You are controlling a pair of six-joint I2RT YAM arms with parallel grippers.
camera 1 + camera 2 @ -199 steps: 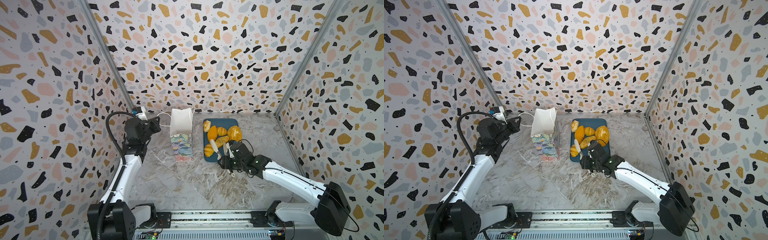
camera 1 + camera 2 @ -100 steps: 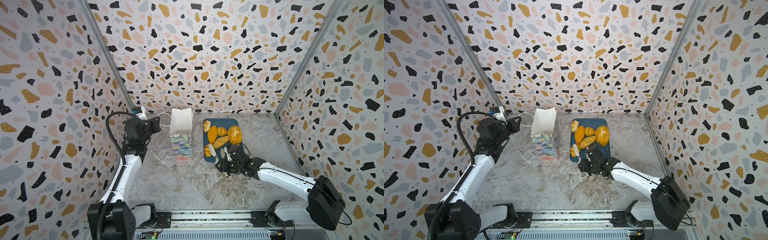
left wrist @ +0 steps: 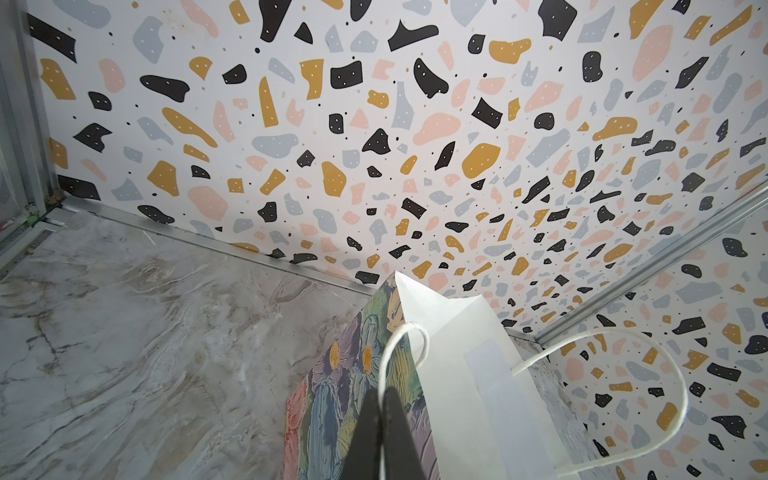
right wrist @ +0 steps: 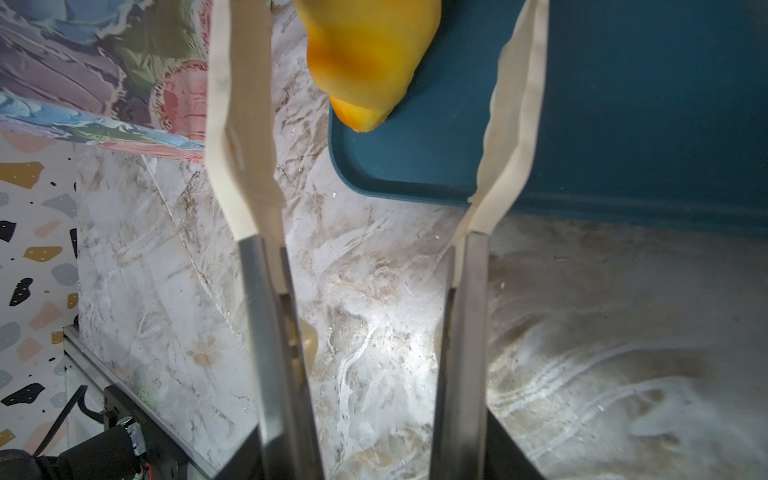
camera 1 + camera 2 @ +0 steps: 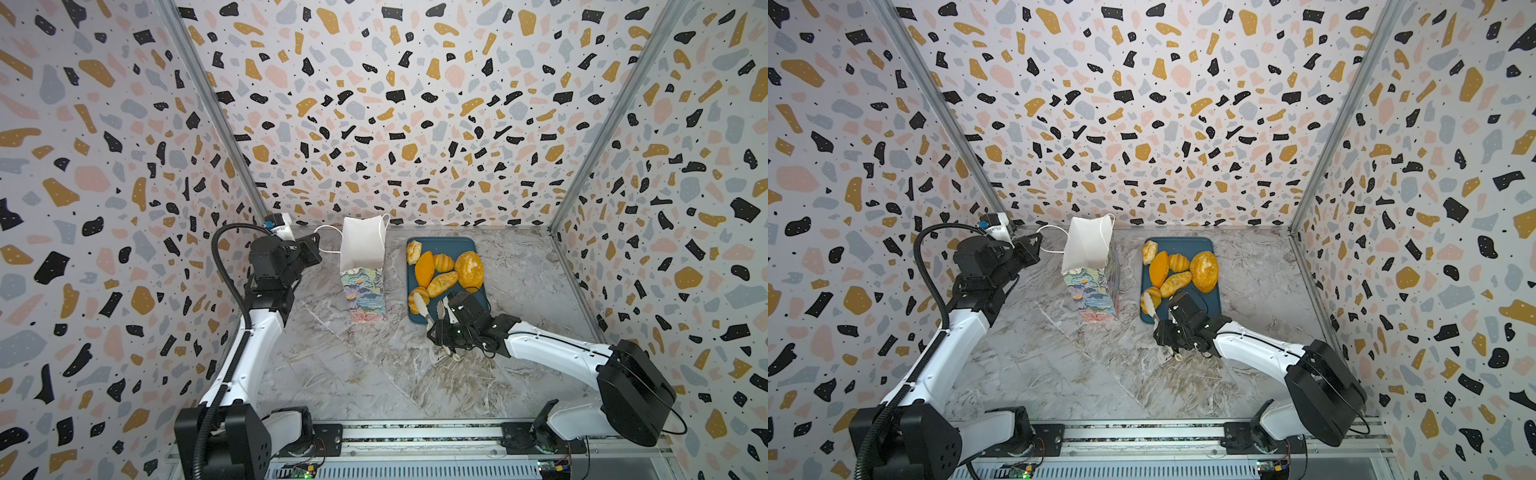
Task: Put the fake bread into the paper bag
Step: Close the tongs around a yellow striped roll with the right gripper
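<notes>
My right gripper (image 5: 444,327) clamps the tongs (image 4: 266,332) — their cream tips stand apart, with the small roll (image 4: 370,62) between them at the near corner of the blue tray (image 4: 644,104). The other bread (image 5: 441,271) lies further back on that tray. Beside it stands the paper bag (image 5: 362,291) — my left gripper (image 3: 380,411) pinches its cord handle (image 3: 388,353) tight.

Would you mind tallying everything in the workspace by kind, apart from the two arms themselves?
Toy breads: 6 in view (seeded loaf, orange oval, ridged roll, long loaf, plaited pastry, corner roll)
Paper bag: 1
Blue tray: 1
Tongs: 1
Total: 9
</notes>
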